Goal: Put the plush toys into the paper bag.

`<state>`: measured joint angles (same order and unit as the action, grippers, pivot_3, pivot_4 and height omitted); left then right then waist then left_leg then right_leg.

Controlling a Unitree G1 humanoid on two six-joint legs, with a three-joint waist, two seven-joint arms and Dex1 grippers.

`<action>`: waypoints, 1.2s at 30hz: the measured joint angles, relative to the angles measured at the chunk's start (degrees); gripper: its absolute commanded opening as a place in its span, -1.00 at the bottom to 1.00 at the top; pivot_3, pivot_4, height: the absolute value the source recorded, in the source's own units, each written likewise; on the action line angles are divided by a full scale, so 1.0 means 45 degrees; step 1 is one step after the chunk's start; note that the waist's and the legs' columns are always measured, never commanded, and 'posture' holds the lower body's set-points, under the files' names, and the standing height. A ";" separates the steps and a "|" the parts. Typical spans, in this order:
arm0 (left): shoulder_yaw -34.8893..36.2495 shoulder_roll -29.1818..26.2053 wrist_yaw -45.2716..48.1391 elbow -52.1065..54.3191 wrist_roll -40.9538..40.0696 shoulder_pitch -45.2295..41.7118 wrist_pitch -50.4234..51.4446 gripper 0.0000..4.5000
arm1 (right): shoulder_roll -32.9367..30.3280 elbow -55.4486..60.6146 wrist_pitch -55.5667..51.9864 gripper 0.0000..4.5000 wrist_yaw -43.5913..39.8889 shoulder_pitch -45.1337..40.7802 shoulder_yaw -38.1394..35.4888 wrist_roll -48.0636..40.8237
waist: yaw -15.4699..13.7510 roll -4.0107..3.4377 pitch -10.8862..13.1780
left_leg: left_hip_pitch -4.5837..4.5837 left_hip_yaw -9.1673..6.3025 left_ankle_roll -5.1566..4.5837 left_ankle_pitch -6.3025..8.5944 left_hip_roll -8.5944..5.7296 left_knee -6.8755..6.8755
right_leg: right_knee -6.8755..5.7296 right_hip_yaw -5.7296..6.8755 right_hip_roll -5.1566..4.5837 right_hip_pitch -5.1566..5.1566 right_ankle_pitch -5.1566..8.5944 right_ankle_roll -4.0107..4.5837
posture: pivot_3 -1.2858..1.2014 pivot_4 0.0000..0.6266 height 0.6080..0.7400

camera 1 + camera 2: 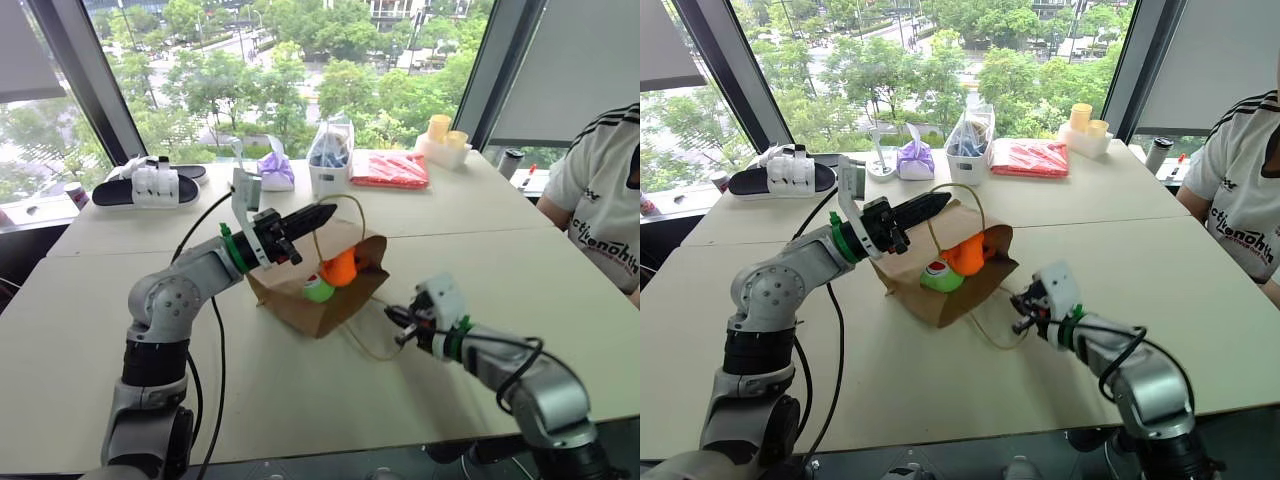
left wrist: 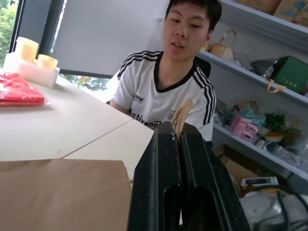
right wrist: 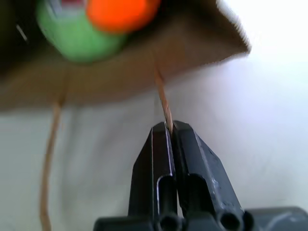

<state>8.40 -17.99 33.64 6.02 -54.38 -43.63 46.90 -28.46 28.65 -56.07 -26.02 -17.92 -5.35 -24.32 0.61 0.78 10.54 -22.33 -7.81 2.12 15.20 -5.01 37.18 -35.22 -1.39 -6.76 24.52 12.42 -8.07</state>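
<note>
Nearest, the right pincer (image 1: 401, 327) is clamped on the lower cord handle (image 3: 162, 101) of the paper bag (image 1: 300, 300), which lies open on the worktop (image 1: 300, 400). Inside the mouth sit the green plush (image 1: 319, 290) and orange plush (image 1: 342, 267). Beyond, the left pincer (image 1: 325, 213) pinches the upper handle (image 1: 345, 205). Uneven lifting could tip the toys out or tear a cord.

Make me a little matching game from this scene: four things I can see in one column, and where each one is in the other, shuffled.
Things:
1. bright orange rounded plush toy
2. brown kraft paper bag
3. flat red plastic packet
4. left claw

Places or states:
A. on the far side of the table, by the window
B. lying on its side on the table, mouth open
C. shut on the upper cord handle
D. inside the bag's mouth, beside the lime green toy

Pairs: 1-D, 2-B, 3-A, 4-C
</note>
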 measured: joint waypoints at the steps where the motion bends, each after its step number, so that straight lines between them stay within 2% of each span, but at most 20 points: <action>1: 0.0125 -0.0036 0.0018 -0.0253 0.0000 -0.0309 -0.0043 -1.00 | -0.0089 0.0250 -0.0442 -0.97 -0.0065 -0.0612 -0.0537 -0.0545 | -0.0006 -0.0001 0.0000 | -0.0002 0.0000 0.0000 0.0000 -0.0001 0.0000 | 0.0000 0.0000 0.0000 0.0000 0.0000 0.0000 | 0.03 -0.52 1.00; 5: 0.0549 -0.0456 0.0206 -0.0944 0.0032 -0.1315 -0.0281 -1.00 | -0.0730 0.0871 -0.1859 -0.97 -0.0090 -0.2961 -0.2360 -0.2322 | -0.0005 -0.0001 -0.0002 | -0.0001 -0.0006 -0.0008 0.0005 -0.0001 -0.0016 | 0.0012 0.0009 -0.0001 -0.0003 0.0001 0.0000 | 0.03 -0.52 1.00; 11: 0.0671 -0.0758 0.0454 -0.1371 0.0123 -0.1218 -0.0249 -1.00 | -0.1263 0.0549 -0.2841 -0.97 -0.0269 -0.3819 -0.2846 -0.3726 | 0.0008 0.0002 0.0001 | -0.0019 0.0006 -0.0019 0.0012 -0.0002 -0.0015 | 0.0015 0.0008 -0.0009 0.0018 0.0001 -0.0001 | 0.03 -0.52 1.00; 21: -0.0227 -0.0698 0.1034 -0.1388 0.1530 0.0394 -0.0610 -1.00 | -0.1436 0.0336 -0.2539 -0.97 -0.0185 -0.2820 -0.2460 -0.3900 | 0.0009 0.0002 0.0000 | -0.0015 0.0010 -0.0018 0.0011 0.0000 -0.0008 | 0.0004 0.0006 -0.0009 0.0017 0.0000 -0.0002 | 0.03 -0.52 1.00; 26: -0.0212 -0.1398 0.1439 -0.0887 0.1661 0.0821 -0.0381 -1.00 | -0.1605 0.0599 -0.2452 -0.97 -0.0305 -0.2513 -0.2345 -0.4084 | 0.0017 0.0001 0.0001 | -0.0014 0.0010 -0.0019 0.0012 0.0001 -0.0010 | 0.0005 0.0004 -0.0008 0.0019 0.0000 -0.0001 | 0.03 -0.52 1.00; 29: -0.0188 -0.1686 0.1669 -0.0548 0.1404 0.1065 0.0133 -0.62 | -0.1778 0.0720 -0.2451 -0.59 -0.0357 -0.2531 -0.2495 -0.4514 | -0.0009 0.0002 0.0001 | -0.0015 0.0008 -0.0019 0.0011 0.0001 -0.0007 | 0.0006 0.0005 -0.0008 0.0017 0.0000 -0.0002 | 0.03 -0.52 1.00; 33: 0.0075 -0.2177 0.1773 -0.0215 0.0722 0.1093 0.0974 0.28 | -0.2102 0.0836 -0.2455 0.34 -0.0446 -0.2791 -0.2828 -0.5244 | 0.0006 0.0002 0.0001 | -0.0015 0.0007 -0.0020 0.0012 0.0002 -0.0006 | 0.0006 0.0006 -0.0009 0.0014 0.0000 -0.0001 | 0.03 -0.52 1.00; 36: 0.0595 -0.2664 0.1858 -0.0010 -0.0154 0.1098 0.1738 0.90 | -0.2481 0.0833 -0.2471 0.93 -0.0410 -0.3118 -0.2990 -0.5570 | 0.0039 0.0001 0.0002 | -0.0013 0.0006 -0.0020 0.0012 0.0006 -0.0011 | 0.0004 0.0007 -0.0006 0.0020 0.0001 -0.0001 | 0.03 -0.52 1.00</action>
<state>11.08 -29.98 42.00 5.97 -55.07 -38.69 54.72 -39.62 32.40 -67.19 -27.86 -31.95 -18.81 -49.38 0.78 0.78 10.55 -22.39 -7.78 2.03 15.26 -4.98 37.12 -35.20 -1.36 -6.78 24.61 12.42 -8.07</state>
